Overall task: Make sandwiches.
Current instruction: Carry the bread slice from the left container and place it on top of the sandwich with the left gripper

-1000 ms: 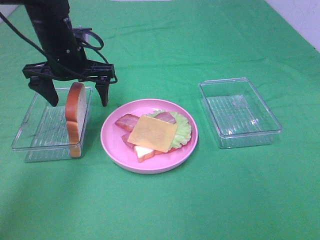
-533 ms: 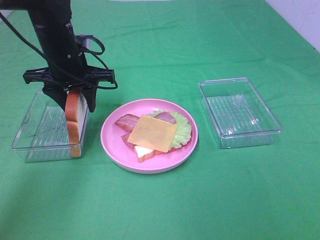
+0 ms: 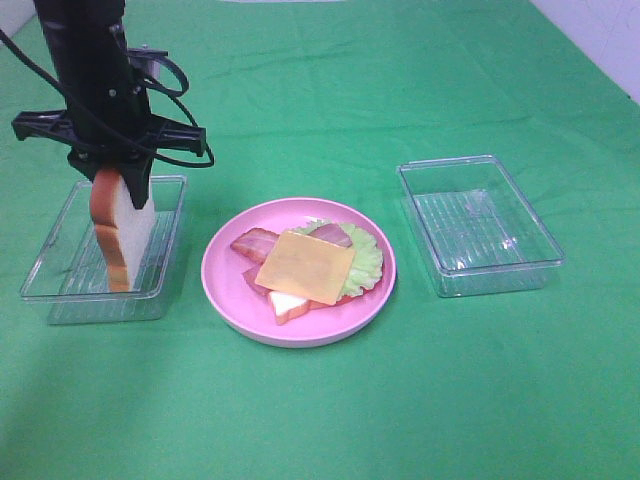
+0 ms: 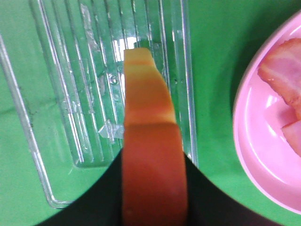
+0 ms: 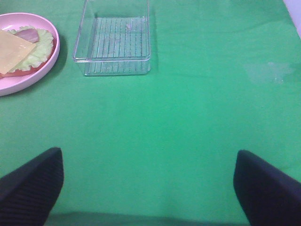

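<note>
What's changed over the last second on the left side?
The left claw closed on the bread slice that stood against the left tray's right wall, raised it and shifted it left. The pink plate, its stack, the right tray and the right claw are unchanged.

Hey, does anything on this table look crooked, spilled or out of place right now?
Nothing is spilled or damaged. The square yellow cheese slice sits rotated on the stack, so one corner of the white bread slice pokes out beneath it on the round pink plate. The left tool holds the second crusted bread slice on edge over the clear plastic tray.
</note>
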Controlling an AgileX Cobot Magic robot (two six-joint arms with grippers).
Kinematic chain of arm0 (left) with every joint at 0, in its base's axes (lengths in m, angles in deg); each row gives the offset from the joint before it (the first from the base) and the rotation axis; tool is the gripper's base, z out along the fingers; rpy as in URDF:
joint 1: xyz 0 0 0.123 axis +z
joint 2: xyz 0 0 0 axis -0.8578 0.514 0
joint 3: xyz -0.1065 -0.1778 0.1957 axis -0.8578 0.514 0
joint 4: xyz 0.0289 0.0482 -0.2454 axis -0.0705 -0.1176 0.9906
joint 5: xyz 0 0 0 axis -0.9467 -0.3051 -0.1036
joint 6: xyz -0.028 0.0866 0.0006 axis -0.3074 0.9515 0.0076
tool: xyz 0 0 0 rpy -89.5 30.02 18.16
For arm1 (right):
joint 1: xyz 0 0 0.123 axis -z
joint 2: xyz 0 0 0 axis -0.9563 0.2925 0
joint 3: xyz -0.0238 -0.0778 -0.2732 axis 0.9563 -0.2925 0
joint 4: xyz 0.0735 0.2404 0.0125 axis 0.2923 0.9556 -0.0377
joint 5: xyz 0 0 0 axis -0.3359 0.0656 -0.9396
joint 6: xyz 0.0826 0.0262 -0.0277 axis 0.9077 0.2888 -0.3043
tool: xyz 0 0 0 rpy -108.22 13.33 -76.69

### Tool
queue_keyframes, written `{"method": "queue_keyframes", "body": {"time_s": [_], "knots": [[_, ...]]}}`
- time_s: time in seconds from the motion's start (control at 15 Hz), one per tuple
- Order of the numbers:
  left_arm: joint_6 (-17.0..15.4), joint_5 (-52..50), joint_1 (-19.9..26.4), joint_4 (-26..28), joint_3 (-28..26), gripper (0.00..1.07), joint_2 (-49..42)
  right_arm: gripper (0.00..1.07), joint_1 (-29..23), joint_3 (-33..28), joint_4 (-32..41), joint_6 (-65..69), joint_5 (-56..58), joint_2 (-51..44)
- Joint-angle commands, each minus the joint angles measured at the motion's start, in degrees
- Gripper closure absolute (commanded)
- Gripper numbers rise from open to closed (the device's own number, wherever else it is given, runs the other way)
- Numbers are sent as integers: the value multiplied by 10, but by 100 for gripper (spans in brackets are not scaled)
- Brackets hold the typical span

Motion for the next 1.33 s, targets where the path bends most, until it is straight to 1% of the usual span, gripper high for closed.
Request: {"method": "queue_keyframes", "body": {"time_s": [0.07, 0.27, 0.33, 0.4, 0.47, 0.6, 0.67, 0.73, 0.8, 0.87, 0.93, 1.0, 1.07, 1.33], "knots": [[-7, 64, 1, -5, -14, 88, -36, 13, 1, -2, 4, -6, -7, -18], [-3, 62, 1, -2, -63, 87, -72, 13, 1, -2, 4, -6, -7, -18], [-3, 62, 0, 4, -87, 87, -79, 13, 1, -2, 4, -6, -7, -18], [-1, 62, 0, 22, -113, 87, -80, 13, 1, -2, 4, -6, -7, -18], [13, 56, 0, 56, -135, 87, -77, 13, 1, -2, 4, -6, -7, -18], [55, 1, -1, 164, -141, 87, -74, 13, 1, -2, 4, -6, -7, -18], [78, -11, -1, 219, -141, 87, -66, 13, 1, -2, 4, -6, -7, -18], [89, -11, -2, 244, -141, 87, -62, 13, 1, -2, 4, -6, -7, -18], [119, -10, -4, 298, -140, 87, -46, 13, 1, -2, 4, -6, -7, -18], [169, -9, -20, 371, -139, 87, -11, 13, 1, -2, 4, -6, -7, -18], [184, -10, -30, 391, -139, 87, 6, 13, 1, -2, 4, -6, -7, -18], [192, -11, -36, 400, -139, 87, 15, 13, 1, -2, 4, -6, -7, -18], [195, -11, -50, 409, -139, 87, 42, 13, 1, -2, 4, -6, -7, -18], [195, -20, -57, 409, -139, 87, 97, 13, 1, -2, 4, -6, -7, -18]]}}
